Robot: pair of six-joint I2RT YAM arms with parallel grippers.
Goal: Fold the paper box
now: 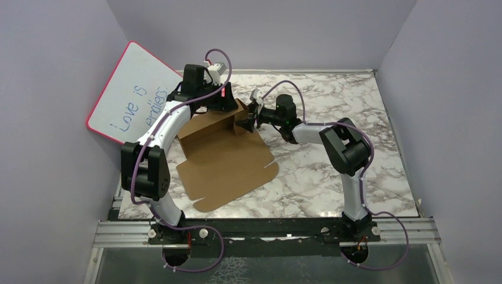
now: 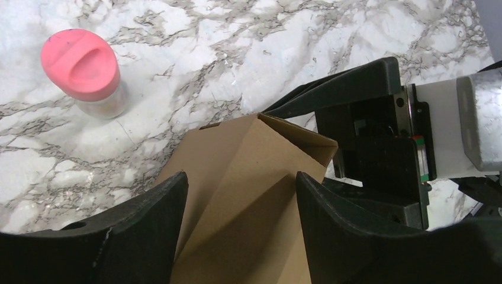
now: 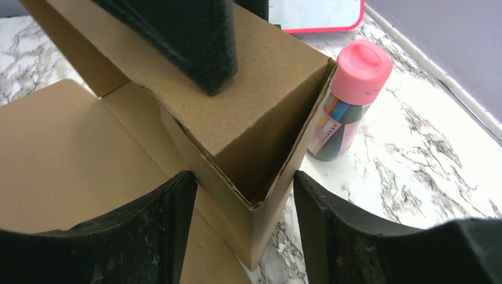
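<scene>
The paper box (image 1: 225,160) is a brown cardboard sheet lying flat on the marble table, with its far wall and a corner folded upright. My left gripper (image 1: 229,106) hangs over that raised corner. Its jaws stand open astride the folded flap (image 2: 248,148), and one of its fingers (image 3: 189,35) rests on the flap's sloping face. My right gripper (image 1: 248,118) reaches in from the right. Its open jaws (image 3: 243,177) straddle the box's upright corner (image 3: 254,100), with both fingertips close against the two walls.
A clear jar with a pink cap (image 3: 349,100) holding coloured pens stands just behind the box corner (image 2: 83,71). A pink-framed whiteboard (image 1: 133,94) leans on the left wall. Purple walls close in three sides.
</scene>
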